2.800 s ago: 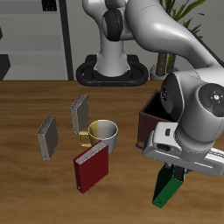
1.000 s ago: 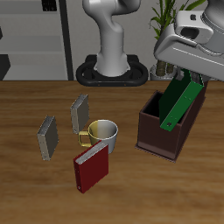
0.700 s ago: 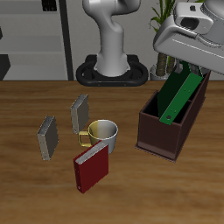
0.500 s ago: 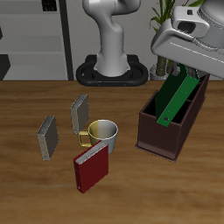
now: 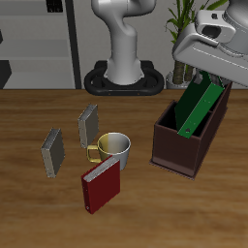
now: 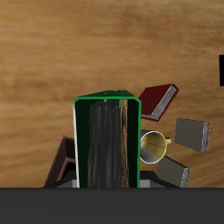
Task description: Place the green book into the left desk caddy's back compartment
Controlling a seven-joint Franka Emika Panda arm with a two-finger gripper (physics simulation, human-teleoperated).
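My gripper point(image 5: 217, 83) is shut on the upper end of the green book point(image 5: 201, 105) and holds it tilted over the left desk caddy point(image 5: 180, 151), a dark brown box with a black inside. The book's lower end is still above the caddy, overlapping its front rim in view. I cannot tell which compartment it is over. In the wrist view the green book point(image 6: 107, 144) fills the middle, its dark, green-framed end toward the camera, with a corner of the caddy point(image 6: 61, 160) beside it. The fingertips show on both sides of the book.
A dark red book point(image 5: 101, 184) leans nearest the table's front edge, also shown in the wrist view point(image 6: 157, 99). A white and yellow mug point(image 5: 111, 148) stands behind it. Two grey books point(image 5: 88, 124) point(image 5: 52, 152) stand to the left of the mug. The robot's base point(image 5: 124, 77) is at the back.
The gripper carried the green book from near the table's front edge up and back over the caddy. In the last second the book kept its tilt and shifted slightly to the right.
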